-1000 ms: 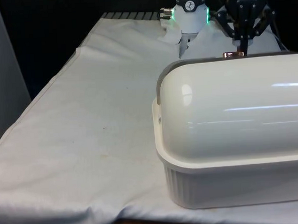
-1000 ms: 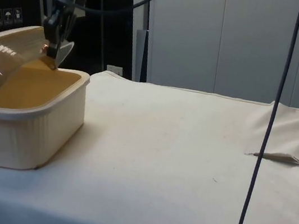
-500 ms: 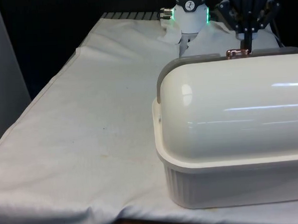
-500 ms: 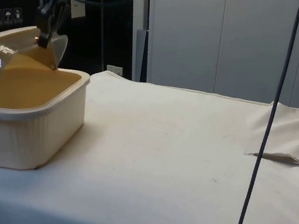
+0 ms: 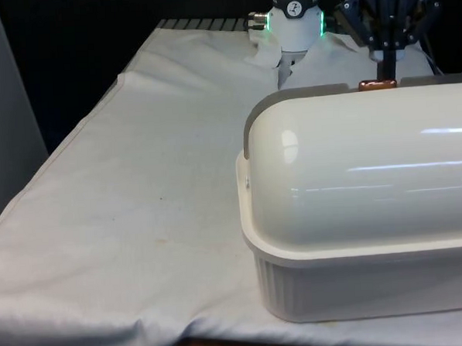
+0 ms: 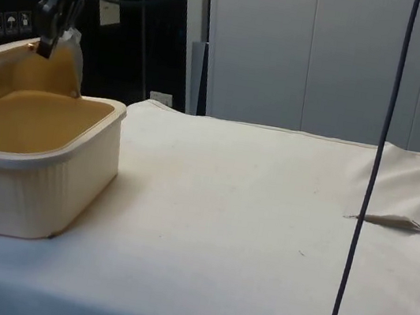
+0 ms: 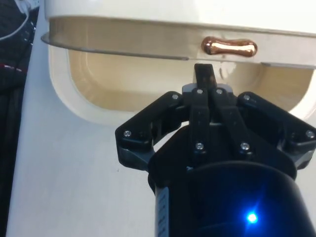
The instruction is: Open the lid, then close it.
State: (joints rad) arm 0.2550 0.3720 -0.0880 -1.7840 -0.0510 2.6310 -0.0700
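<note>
A cream bread box (image 5: pixel 361 282) stands at the front view's right, its back to that camera. Its rolling lid (image 5: pixel 370 166) is pushed far back, so the side view shows the box's (image 6: pixel 37 186) open tan inside under the raised lid (image 6: pixel 1 64). A copper handle (image 5: pixel 377 84) sits on the lid's edge at the top. My black gripper (image 5: pixel 386 56) hangs just above and behind that handle. In the wrist view its fingers are shut together, the gripper (image 7: pixel 205 74) just short of the handle (image 7: pixel 228 47) and not clamped on it. In the side view the gripper (image 6: pixel 45 47) touches the lid's edge.
White cloth (image 6: pixel 249 212) stretches wide beside the box, with a fold (image 6: pixel 399 223) far off. A dark cable (image 6: pixel 358 229) hangs down in the side view's foreground. The table's edge (image 5: pixel 67 147) runs along the front view's left.
The lid has rolled further open. The gripper has risen and moved back over the box with the handle, towards the front view's right.
</note>
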